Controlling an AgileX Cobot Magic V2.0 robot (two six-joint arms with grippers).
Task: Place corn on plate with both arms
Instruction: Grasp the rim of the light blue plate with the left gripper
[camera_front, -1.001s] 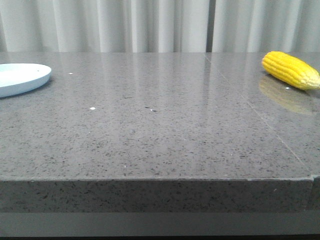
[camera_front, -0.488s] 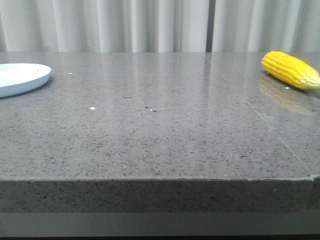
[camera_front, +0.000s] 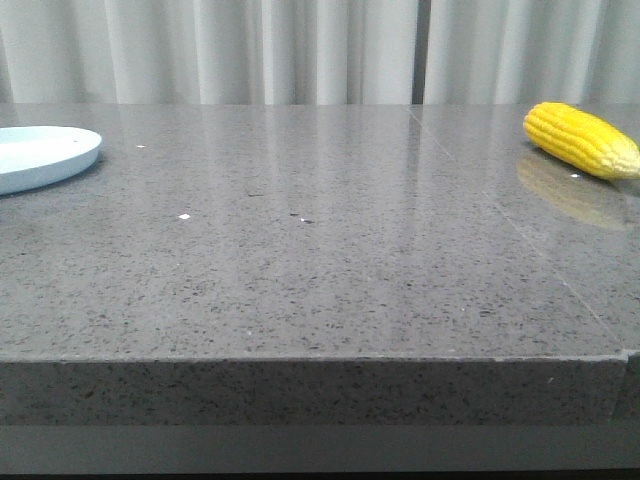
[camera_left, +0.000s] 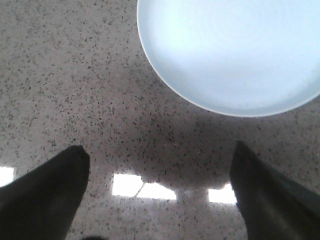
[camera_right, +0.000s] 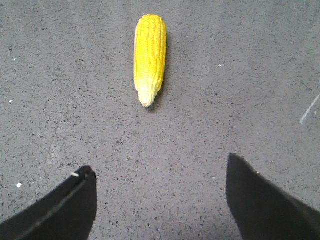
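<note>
Grey speckled bench runs before pale curtains, with the corn lying far right and the plate far left, well apart. Both tools hang spread wide and empty: the right tool over bare stone short of the cob's pale tip, the left tool beside the plate's rim. That cob looks firm, rounded, likely to roll; I'd pinch it across its thick middle.
</note>
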